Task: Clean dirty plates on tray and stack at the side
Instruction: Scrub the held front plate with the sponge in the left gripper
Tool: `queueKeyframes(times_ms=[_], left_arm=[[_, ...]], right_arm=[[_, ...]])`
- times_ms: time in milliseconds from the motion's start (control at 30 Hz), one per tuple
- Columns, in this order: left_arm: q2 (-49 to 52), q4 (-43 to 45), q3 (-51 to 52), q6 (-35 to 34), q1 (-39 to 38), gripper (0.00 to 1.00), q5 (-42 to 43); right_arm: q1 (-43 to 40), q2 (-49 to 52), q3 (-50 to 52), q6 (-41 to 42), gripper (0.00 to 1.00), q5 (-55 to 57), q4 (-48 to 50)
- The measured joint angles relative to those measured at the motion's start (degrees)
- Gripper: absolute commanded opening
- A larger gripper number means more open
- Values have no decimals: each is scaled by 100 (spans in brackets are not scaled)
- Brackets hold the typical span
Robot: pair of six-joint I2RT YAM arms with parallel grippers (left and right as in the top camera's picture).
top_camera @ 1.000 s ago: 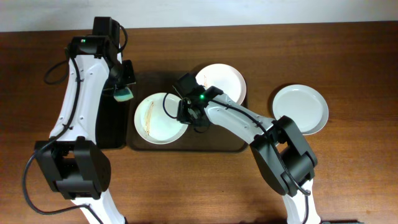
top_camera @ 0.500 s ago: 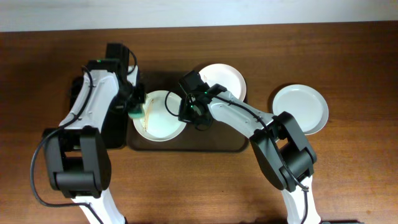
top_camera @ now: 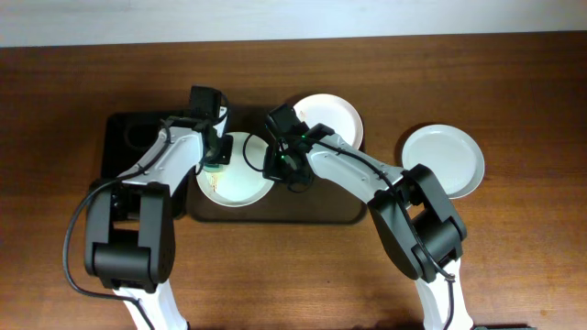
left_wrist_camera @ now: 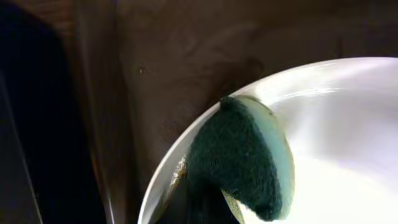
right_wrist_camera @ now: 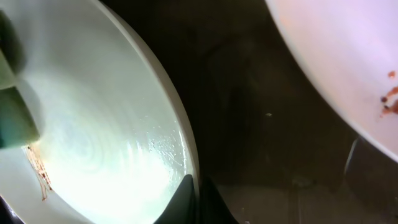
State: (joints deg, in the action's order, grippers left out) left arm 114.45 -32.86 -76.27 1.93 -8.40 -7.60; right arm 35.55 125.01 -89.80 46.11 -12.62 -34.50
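Note:
A white plate (top_camera: 240, 183) with yellowish-brown streaks (right_wrist_camera: 38, 169) lies at the left of the dark brown tray (top_camera: 275, 216). My right gripper (right_wrist_camera: 196, 198) is shut on its right rim. My left gripper (top_camera: 216, 161) is shut on a green sponge (left_wrist_camera: 239, 163), which rests on the plate's upper left part, just inside the rim. A second plate (top_camera: 330, 119) with reddish specks (right_wrist_camera: 388, 99) sits at the tray's back right. A third plate (top_camera: 444, 160) lies on the table to the right of the tray.
A glossy black tray (top_camera: 128, 147) lies left of the brown tray, under my left arm. The wooden table (top_camera: 514, 257) stretches round both trays. A pale wall edge runs along the back.
My left arm swung right from over the black tray and brought the sponge onto the streaked plate. My right gripper closed on the plate's rim and has held still since.

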Motion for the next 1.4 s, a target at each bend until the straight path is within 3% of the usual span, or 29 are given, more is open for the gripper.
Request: queueKeyframes(times_ms=[100,233,333,567,700,933,1133,1233,1400], left_arm=[[26,-74,-2,-4,-11,1,87],[24,-1222,-94,-22,-11,1,133],[20,-1408,-109,487,63,1,682],[70,411,15,730,7,0,1432],[76,570,31,175,-55,1,817],[33,-1670,-153,-153,-44,1,723],[33,-2507,-140,852,-22,0,1451],[31,-2127,-92,1117,-20,0,1447],[-92,-678,225,651,-28,1,1178]], right_arm=[[0,0,0,-2,4,-13,4],[0,0,0,-142,4,-63,-35],[0,4,0,-173,4,-61,-39],[-52,11,0,-87,4,-39,-39],[-55,20,0,-81,4,-39,-7],[-15,22,2,-286,4,-151,-79],[-15,22,2,-304,4,-164,-79],[-17,22,2,-293,4,-105,-72],[-66,33,2,-127,4,-4,11]])
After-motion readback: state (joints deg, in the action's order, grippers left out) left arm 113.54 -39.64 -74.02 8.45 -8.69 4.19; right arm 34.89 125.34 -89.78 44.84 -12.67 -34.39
